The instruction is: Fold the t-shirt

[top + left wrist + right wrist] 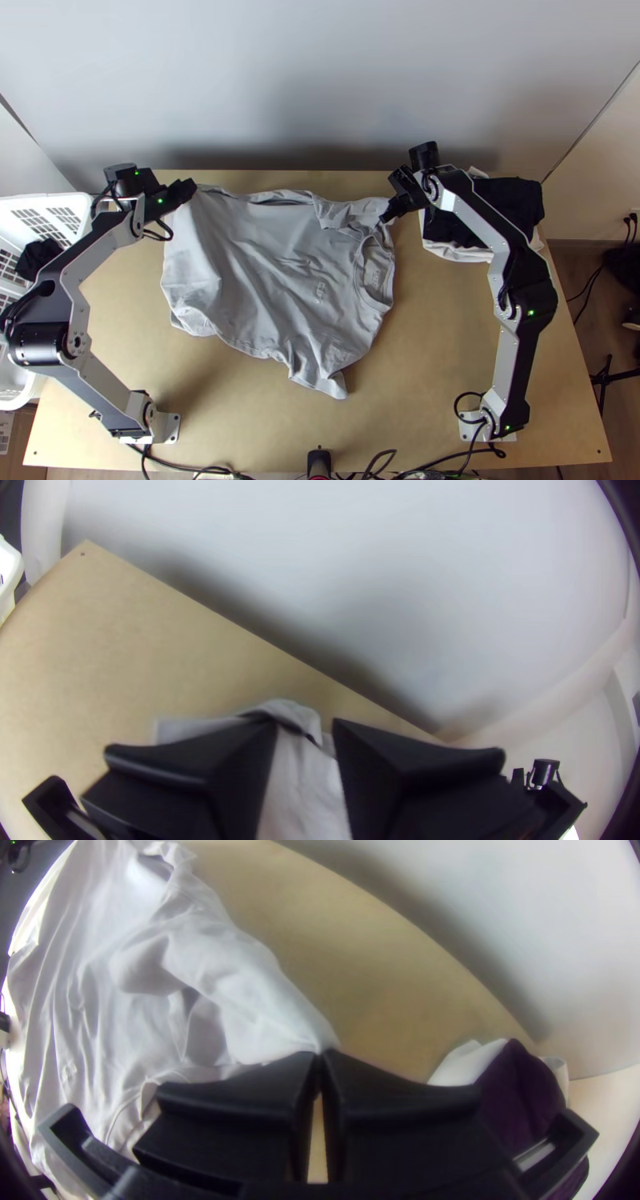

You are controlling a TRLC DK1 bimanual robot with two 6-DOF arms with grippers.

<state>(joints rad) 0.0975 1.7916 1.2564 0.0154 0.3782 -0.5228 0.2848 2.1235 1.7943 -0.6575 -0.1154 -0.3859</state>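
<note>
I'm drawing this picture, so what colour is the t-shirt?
Plain light grey; the t-shirt shows best in the top view.

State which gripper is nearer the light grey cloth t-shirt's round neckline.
Right. The right gripper pinches cloth just past the neckline; the left gripper is at the t-shirt's opposite end, across its body.

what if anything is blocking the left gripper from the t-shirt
Nothing visible is: the left gripper has its jaws apart, and rumpled cloth of the t-shirt shows directly between them.
</note>
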